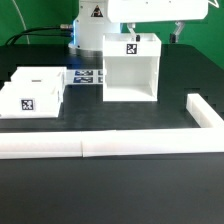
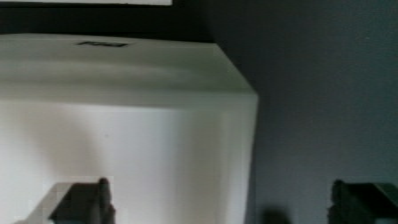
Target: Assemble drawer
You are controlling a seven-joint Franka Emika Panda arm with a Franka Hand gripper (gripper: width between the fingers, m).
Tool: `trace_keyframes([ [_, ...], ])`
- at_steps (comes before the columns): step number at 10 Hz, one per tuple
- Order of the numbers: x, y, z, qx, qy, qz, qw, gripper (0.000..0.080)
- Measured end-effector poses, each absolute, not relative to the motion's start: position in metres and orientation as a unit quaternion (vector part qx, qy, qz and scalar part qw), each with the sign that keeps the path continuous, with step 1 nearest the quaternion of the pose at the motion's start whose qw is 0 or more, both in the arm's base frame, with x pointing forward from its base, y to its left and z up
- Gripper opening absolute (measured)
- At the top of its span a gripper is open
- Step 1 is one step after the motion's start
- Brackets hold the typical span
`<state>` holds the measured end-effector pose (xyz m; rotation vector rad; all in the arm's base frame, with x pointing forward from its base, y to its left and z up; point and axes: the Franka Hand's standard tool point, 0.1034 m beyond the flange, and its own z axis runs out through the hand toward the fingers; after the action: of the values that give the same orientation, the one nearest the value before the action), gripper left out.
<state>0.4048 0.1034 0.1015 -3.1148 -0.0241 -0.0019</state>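
The white drawer casing [image 1: 130,68] stands upright in the middle of the table, open side toward the camera, with a square tag on its top. My gripper [image 1: 152,36] hangs just above its top, toward the exterior view's right edge of the casing. In the wrist view the casing [image 2: 125,110] fills most of the picture. My gripper [image 2: 222,203] is open and empty, and the casing's edge lies between the two dark fingertips [image 2: 80,200]. A white open-top tray [image 1: 30,92] with a tag sits at the exterior view's left. I can make out a second tray just behind it.
The marker board [image 1: 86,76] lies flat between the tray and the casing. A long low white L-shaped wall [image 1: 100,148] runs along the front and turns back at the exterior view's right [image 1: 203,113]. The robot's base [image 1: 90,25] stands behind the casing.
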Motion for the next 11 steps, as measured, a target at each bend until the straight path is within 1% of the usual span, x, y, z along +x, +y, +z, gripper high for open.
trace_keyframes([
  [1, 0.4048, 0.1033, 0.1015, -1.0, -0.008, -0.001, 0.014, 0.0398],
  [2, 0.4048, 0.1033, 0.1015, -1.0, -0.008, -0.001, 0.014, 0.0398],
  [3, 0.4048, 0.1033, 0.1015, -1.0, -0.008, -0.001, 0.014, 0.0215],
  [4, 0.4048, 0.1033, 0.1015, -1.0, -0.008, -0.001, 0.014, 0.0086],
  [5, 0.405, 0.1034, 0.1016, -1.0, -0.008, -0.001, 0.014, 0.0086],
  [6, 0.405, 0.1034, 0.1015, -1.0, -0.008, 0.0, 0.014, 0.0036],
  [11, 0.405, 0.1034, 0.1015, -1.0, -0.009, 0.0, 0.014, 0.0036],
])
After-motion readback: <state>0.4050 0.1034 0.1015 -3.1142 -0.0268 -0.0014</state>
